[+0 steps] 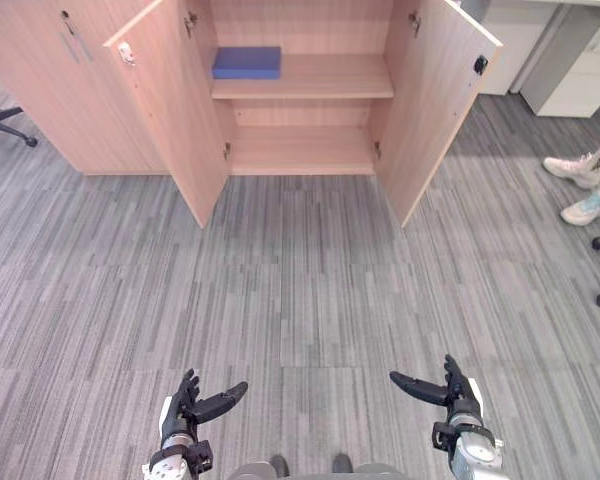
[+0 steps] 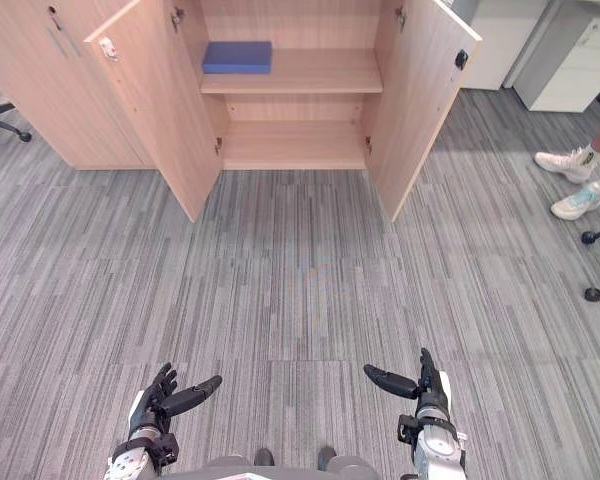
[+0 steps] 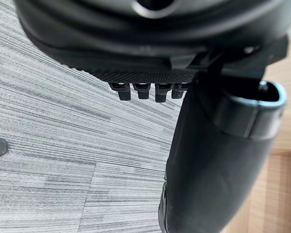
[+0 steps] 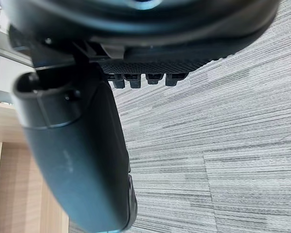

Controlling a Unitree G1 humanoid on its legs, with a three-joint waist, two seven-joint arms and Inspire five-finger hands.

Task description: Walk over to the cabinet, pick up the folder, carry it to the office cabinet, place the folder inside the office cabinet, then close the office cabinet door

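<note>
Blue folder flat on upper shelf of open wooden cabinet; L hand & R hand fingers spread, empty, over carpet

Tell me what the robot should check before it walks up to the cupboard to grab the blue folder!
1. Blue folder lies flat on the upper shelf, in plain sight: ok.
2. Both doors of the cabinet stand open: ok.
3. Left hand is open and empty: ok.
4. Right hand is open and empty: ok.
5. Blue folder within reach of the hands: not ok. It is far across the carpet, so walk first.
6. Person's shoes stand to the right of the cabinet, off the straight path: ok.
</note>
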